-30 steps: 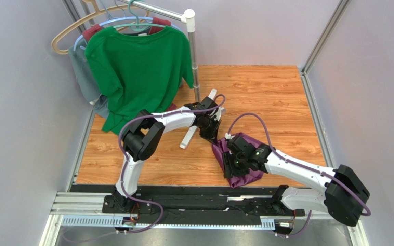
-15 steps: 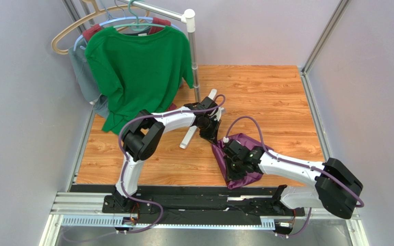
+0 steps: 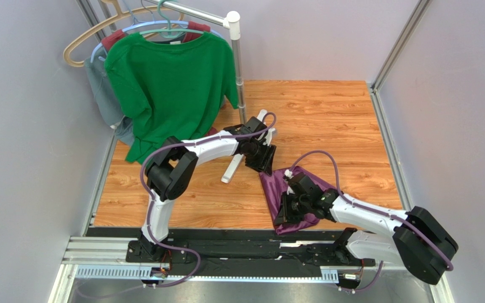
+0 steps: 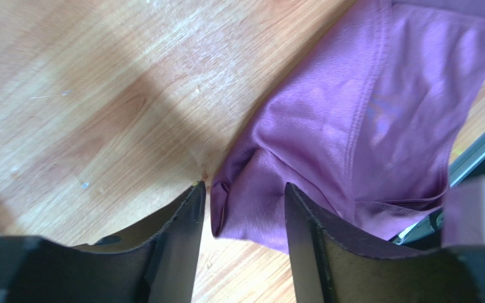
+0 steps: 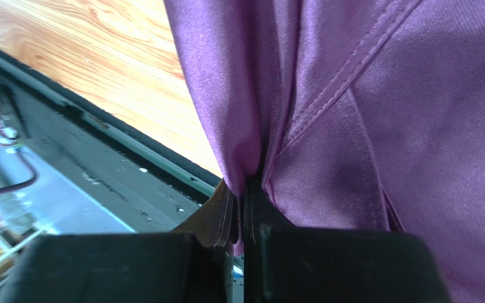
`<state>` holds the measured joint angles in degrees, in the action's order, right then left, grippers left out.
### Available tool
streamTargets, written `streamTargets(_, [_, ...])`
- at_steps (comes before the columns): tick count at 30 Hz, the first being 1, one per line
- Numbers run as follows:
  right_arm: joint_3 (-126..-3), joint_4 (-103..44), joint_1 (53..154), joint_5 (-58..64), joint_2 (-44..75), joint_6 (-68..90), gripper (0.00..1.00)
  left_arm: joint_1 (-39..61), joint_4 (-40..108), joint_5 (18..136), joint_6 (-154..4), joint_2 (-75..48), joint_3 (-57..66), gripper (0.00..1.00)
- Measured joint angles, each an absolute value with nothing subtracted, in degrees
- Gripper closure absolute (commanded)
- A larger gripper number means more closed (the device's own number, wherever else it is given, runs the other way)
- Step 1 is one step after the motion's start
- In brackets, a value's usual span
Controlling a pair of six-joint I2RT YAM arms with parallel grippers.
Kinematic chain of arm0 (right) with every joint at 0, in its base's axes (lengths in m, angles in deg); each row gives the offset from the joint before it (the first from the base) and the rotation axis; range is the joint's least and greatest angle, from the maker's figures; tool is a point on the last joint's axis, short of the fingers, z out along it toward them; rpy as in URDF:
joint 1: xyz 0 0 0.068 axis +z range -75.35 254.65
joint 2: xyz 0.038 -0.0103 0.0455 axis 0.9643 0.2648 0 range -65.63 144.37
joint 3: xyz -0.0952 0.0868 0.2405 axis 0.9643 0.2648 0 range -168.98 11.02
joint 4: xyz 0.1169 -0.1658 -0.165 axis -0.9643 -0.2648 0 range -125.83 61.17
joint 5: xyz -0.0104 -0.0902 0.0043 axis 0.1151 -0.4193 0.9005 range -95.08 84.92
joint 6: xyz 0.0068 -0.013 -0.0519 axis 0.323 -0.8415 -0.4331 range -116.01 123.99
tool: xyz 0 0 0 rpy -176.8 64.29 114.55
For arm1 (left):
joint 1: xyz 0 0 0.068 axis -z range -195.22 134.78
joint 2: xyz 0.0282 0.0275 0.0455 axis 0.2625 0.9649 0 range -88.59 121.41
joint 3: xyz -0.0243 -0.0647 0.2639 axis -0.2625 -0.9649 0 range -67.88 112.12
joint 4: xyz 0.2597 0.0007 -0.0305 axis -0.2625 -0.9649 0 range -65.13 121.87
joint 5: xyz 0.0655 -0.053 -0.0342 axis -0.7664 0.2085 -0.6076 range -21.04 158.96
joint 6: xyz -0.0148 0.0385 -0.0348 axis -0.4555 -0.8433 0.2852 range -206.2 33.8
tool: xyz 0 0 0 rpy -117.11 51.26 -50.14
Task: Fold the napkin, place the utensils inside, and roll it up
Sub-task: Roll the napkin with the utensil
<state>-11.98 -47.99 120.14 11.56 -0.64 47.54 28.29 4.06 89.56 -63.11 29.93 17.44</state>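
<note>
well, the napkin (image 4: 365, 126) lies bunched on the wooden table (image 3: 327, 113), near the front edge and toward the right side. the right gripper (image 5: 242, 192) is clamped tight on a fold of it beside a hem, i think to lift that edge and pull the cloth flat. the left gripper (image 4: 244, 196) has its jaws apart, one on each side of the far corner, not pinching it; probably it is placed there to take that corner. no brand, label or writing can be read anywhere.
</note>
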Motion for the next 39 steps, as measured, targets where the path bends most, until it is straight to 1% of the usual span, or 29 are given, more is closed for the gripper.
streamTargets(11, [-5.9,-38.8,112.2,22.4,-1.1,48.7,1.0,28.3,9.2,88.3,-62.6,20.0,11.9,0.37])
streamTargets(19, [-4.0,-35.8,110.1,25.4,-1.2,48.8,1.0,28.3,11.7,90.1,-59.8,20.7,7.6,0.3])
streamTargets(20, [-3.9,-35.7,110.1,25.5,-1.2,48.8,1.0,28.3,11.9,90.4,-59.4,21.1,7.6,0.25])
streamTargets(27, [-3.9,-35.6,109.9,25.6,-1.2,48.8,1.0,28.3,13.6,91.3,-56.6,23.2,7.6,0.25])
streamTargets(33, [-3.9,-35.6,109.8,25.6,-1.2,48.8,1.0,28.3,14.0,91.7,-55.4,25.1,7.6,0.3])
streamTargets(34, [-3.9,-35.6,109.8,25.6,-1.2,48.8,1.0,28.3,14.1,91.8,-55.3,25.3,7.6,0.33])
streamTargets(37, [-3.9,-35.6,109.8,25.6,-1.2,48.8,1.0,28.3,14.9,92.5,-54.9,26.1,7.6,0.38])
streamTargets(39, [-3.9,-35.6,109.8,25.7,-1.1,48.8,1.0,28.3,15.5,93.1,-54.6,26.5,7.6,0.44])
